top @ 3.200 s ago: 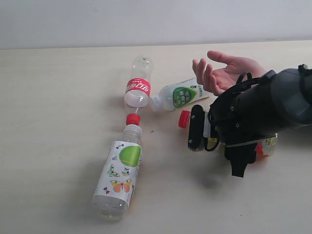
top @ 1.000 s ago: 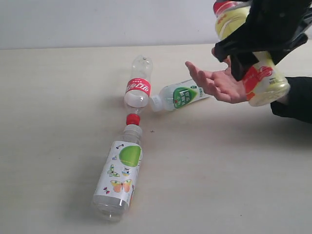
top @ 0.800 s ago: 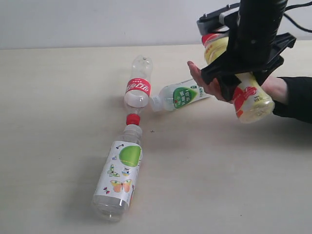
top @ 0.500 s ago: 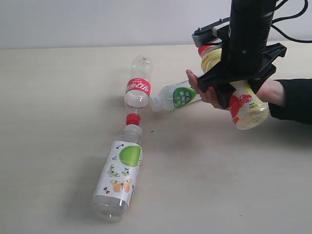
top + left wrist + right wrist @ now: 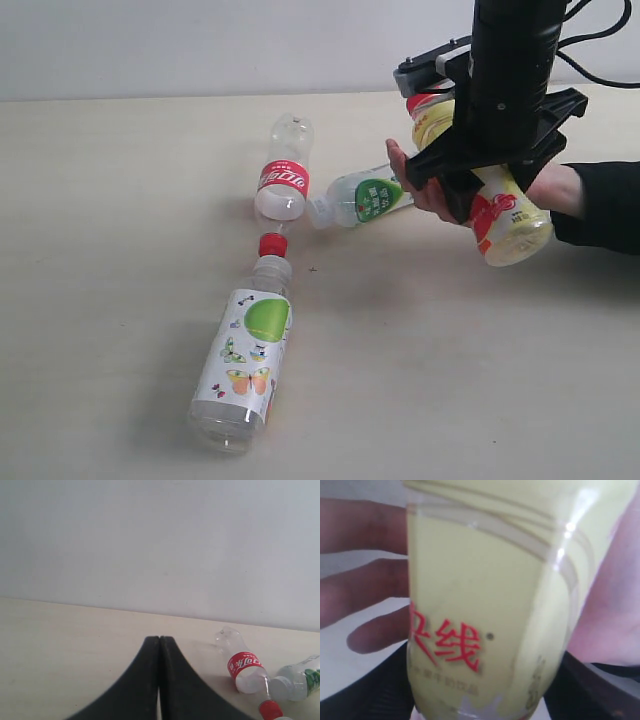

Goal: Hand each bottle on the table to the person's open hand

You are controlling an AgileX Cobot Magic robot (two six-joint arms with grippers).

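“Four plastic bottles in sight. Where is the yellow-green plastic bottle with the red cap (image 5: 512, 216)?”

“Up at two o'clock in the exterior view, off the table and tilted, its cap toward eleven o'clock. The black right gripper (image 5: 495, 155) is clamped around its middle. It hangs over the bare open hand (image 5: 418, 188), whose fingers point to nine o'clock. Whether bottle and palm touch, I cannot tell.”

“And from the right wrist?”

“Yellow-green plastic with red characters fills the view, with pink fingers on one side and palm on the other, behind the bottle.”

“The other three?”

“All are lying on the pale beige wood-grain tabletop (image 5: 100, 250). The clear bottle with the green-and-white label (image 5: 365, 198) lies just beside the fingertips, at their nine o'clock. The clear bottle with the red label (image 5: 283, 178) lies at nine o'clock of that one, their necks close together. The large bottle with the butterfly label (image 5: 245, 350) lies at six o'clock of the red-labelled one, its whitish cap right at that bottle's red cap.”

“The other arm?”

“The black left gripper (image 5: 159, 645) has its fingers pressed together on nothing, above bare tabletop.”
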